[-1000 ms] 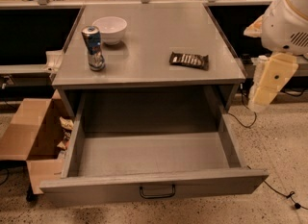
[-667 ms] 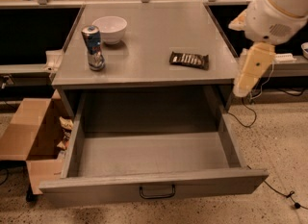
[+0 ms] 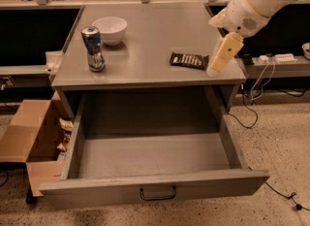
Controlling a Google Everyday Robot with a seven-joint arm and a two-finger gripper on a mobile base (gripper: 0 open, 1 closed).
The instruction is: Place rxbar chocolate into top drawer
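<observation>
Camera view is showing the table [image 3: 145, 50] with the top drawer [image 3: 155, 184] standing pulled fully out beneath the table top, its interior bare. A cardboard box [image 3: 24, 133] is sitting open on the floor at the table's left side. The arm [image 3: 256, 2] is reaching in from above the table's right rear corner, sloping downward and to the left. Against the earlier frames, the gripper [image 3: 216, 65] has been travelling from outside the table's right edge down and over the table top, and it is now hanging close above the table's right front part. In judgement, the approach is closing but no grasp is made, so the task is standing at an early stage. The gripper is pointing down, tilting leftward; it is open. A bowl [image 3: 110, 28] and a can [image 3: 93, 48] are standing on the table's left part. The rxbar chocolate [image 3: 188, 60] is lying flat on the table top, right of centre, just beside the gripper, unmoved and not yet in the drawer
</observation>
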